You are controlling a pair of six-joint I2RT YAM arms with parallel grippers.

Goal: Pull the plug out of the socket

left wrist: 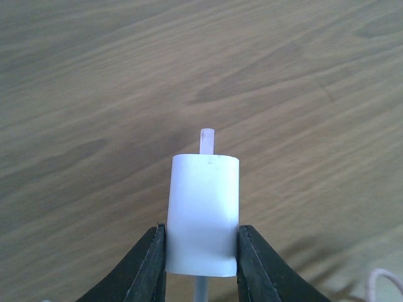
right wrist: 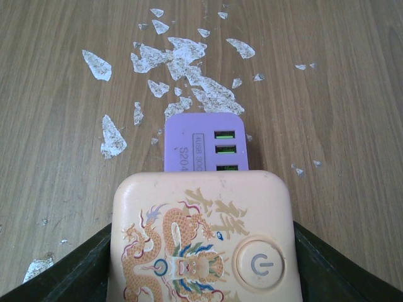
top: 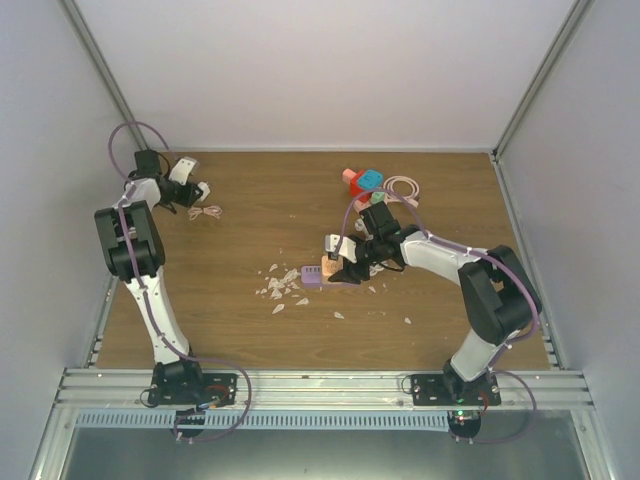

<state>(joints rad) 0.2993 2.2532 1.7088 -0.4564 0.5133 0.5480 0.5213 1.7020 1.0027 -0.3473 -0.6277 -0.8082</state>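
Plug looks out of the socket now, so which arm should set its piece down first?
Left, probably. Its jaws pinch only the small white plug above bare table, far from everything. The right gripper holds the socket block among the white scraps.

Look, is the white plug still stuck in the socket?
No, the left claw holds the white plug alone above bare wood.
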